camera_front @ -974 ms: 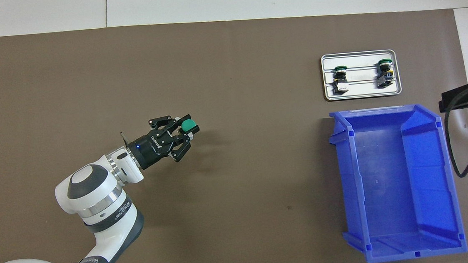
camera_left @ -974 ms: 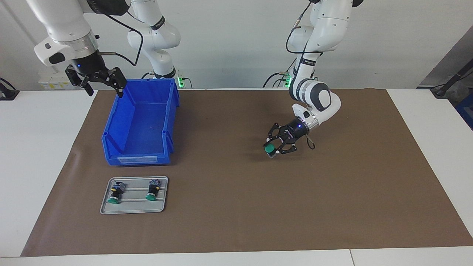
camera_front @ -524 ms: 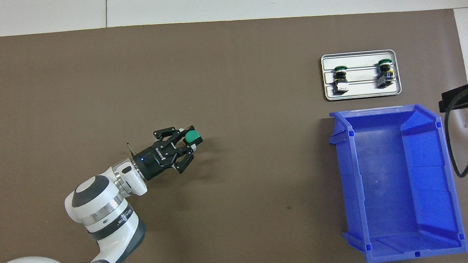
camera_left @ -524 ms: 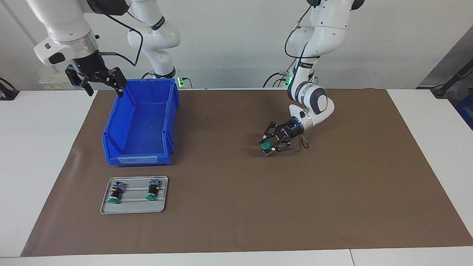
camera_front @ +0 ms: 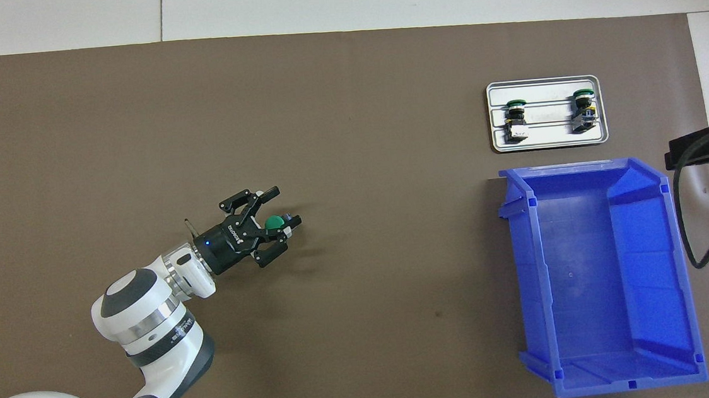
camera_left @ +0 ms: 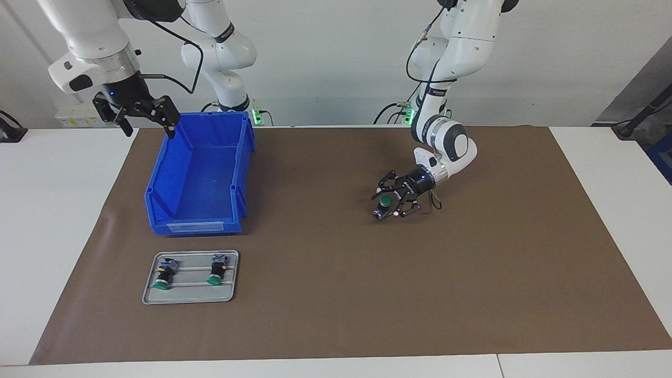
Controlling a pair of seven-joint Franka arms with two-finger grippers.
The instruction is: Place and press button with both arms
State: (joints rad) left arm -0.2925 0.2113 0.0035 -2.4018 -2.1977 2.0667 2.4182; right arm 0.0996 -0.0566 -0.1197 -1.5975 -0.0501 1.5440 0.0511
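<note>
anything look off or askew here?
Nothing stands out. One button sits on the mat between the left claw's spread fingers; two more lie in the tray. Blue bin upright, right claw open beside it.

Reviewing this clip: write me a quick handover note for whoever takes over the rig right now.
Left gripper: open around the button, which stands green cap up on the brown mat near mid-table.
Right gripper: open, waiting above the corner of the blue bin.
Two spare buttons lie on the grey tray, farther from the robots than the bin.
Done: button set on the mat.
Left: clear the left gripper, press the cap.
</note>
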